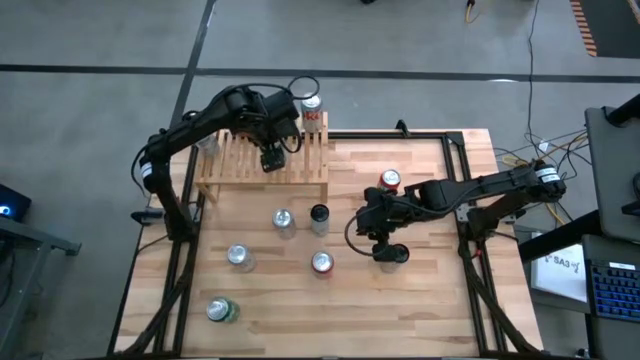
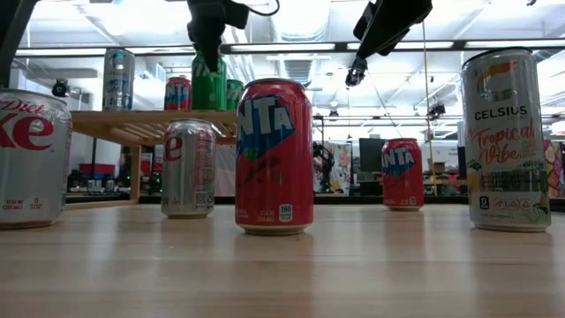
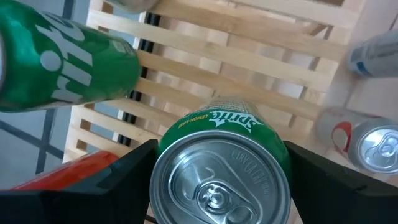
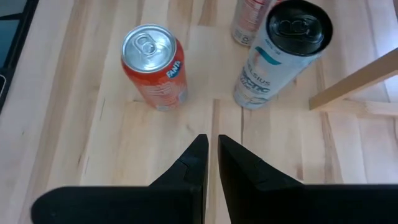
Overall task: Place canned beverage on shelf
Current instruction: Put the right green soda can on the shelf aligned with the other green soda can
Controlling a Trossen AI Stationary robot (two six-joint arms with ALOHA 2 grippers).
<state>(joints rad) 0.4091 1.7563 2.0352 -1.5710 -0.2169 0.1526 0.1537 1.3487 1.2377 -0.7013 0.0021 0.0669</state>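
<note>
My left gripper (image 1: 272, 158) is over the light-wood slatted shelf (image 1: 235, 165) and is shut on a green Sprite can (image 3: 221, 180). In the low view the can (image 2: 209, 84) hangs upright at the level of the shelf's top (image 2: 132, 119); I cannot tell whether its bottom touches the slats. Another green can (image 3: 62, 68), a red can (image 2: 177, 93) and a tall silver can (image 2: 118, 79) stand on the shelf. My right gripper (image 4: 211, 146) is shut with nothing in it, above the table's right middle (image 1: 385, 245). My left gripper pinches the Sprite can by its upper side wall (image 3: 165, 140), one finger (image 3: 130, 168) on each side just below the rim. The fingers come from above, pointing steeply down. The can is upright with its lid up.
Several loose cans stand on the wooden table in front of the shelf, among them an orange Fanta can (image 4: 155, 65), a black-topped Celsius can (image 4: 283, 50) and a green can (image 1: 221, 310) near the front edge. A red-and-white can (image 1: 311, 105) stands at the shelf's far right corner.
</note>
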